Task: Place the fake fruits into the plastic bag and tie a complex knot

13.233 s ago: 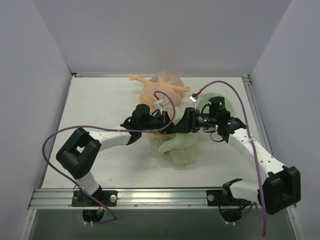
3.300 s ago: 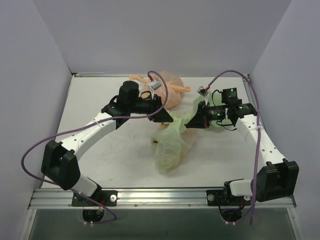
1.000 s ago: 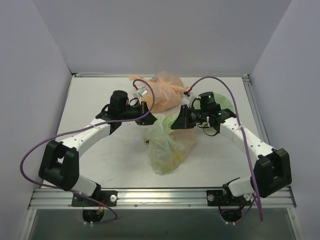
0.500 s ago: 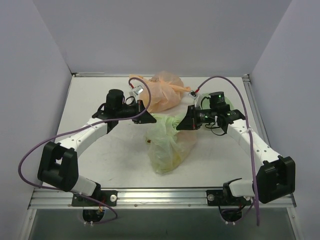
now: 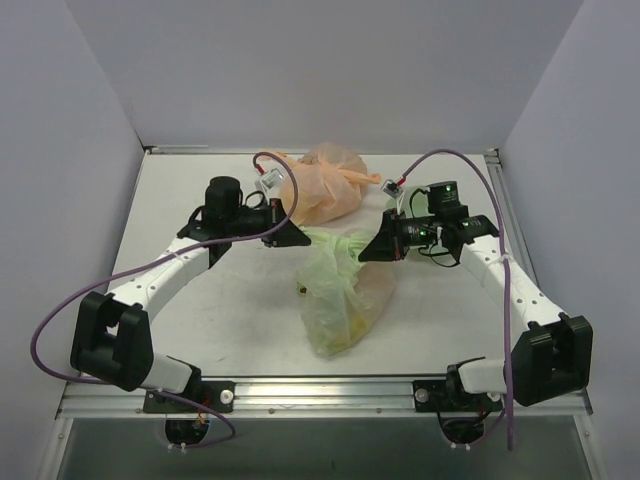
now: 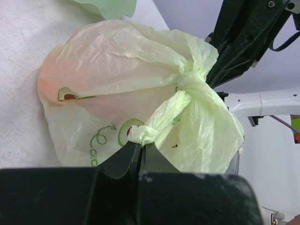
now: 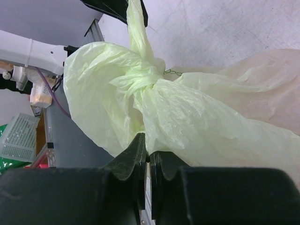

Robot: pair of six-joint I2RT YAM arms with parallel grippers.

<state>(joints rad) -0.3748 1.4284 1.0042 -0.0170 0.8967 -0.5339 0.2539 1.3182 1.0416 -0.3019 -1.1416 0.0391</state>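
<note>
Pulled apart, left tool (image 6: 141,144) and right tool (image 7: 147,140) each clamp shut on the one plastic bag (image 5: 345,295).

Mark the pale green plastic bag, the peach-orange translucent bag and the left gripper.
pale green plastic bag (image 5: 345,298): top view, bulging body.
peach-orange translucent bag (image 5: 325,190): top view, middle.
left gripper (image 6: 141,149): left wrist view, between fingertips.

Worktop (image 5: 200,200): white, matt, faintly speckled | Peach-orange translucent bag (image 5: 325,190): knotted shut, lying at far centre of worktop, tied ends sticking out left and right | Pale green wavy-edged dish (image 6: 108,4): rim only, left wrist view, resting on worktop | Aluminium rail (image 5: 320,392): along near edge | Walls (image 5: 320,70): plain grey
</note>
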